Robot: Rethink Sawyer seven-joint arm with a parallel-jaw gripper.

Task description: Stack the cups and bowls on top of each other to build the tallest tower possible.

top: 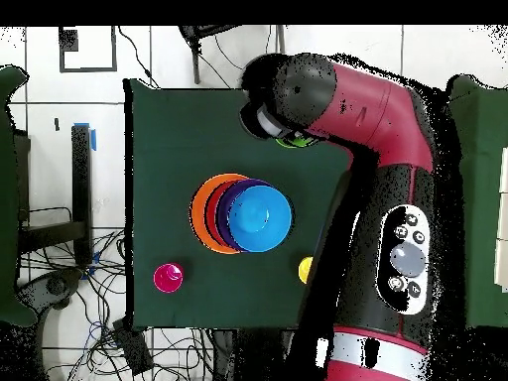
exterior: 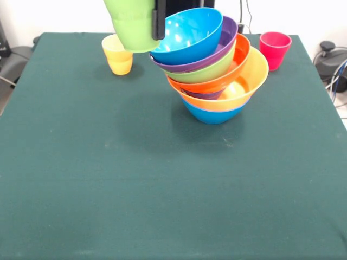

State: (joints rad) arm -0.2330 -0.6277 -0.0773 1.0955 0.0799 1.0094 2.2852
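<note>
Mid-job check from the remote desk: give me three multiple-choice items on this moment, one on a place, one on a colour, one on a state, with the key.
1. Where does the red-pink cup stand in the front view?
A. right of the tower
B. inside the top bowl
C. at the near table edge

2. What colour is the tower's top bowl?
A. purple
B. blue
C. orange-red

3. What state is the light green cup in?
A. standing on the table
B. lifted beside the tower's top
C. nested in the yellow cup

Key: 1 A, the red-pink cup stands on the table right of the tower. 2 B, the top bowl is blue. 3 B, the light green cup hangs at the gripper, above the table.
</note>
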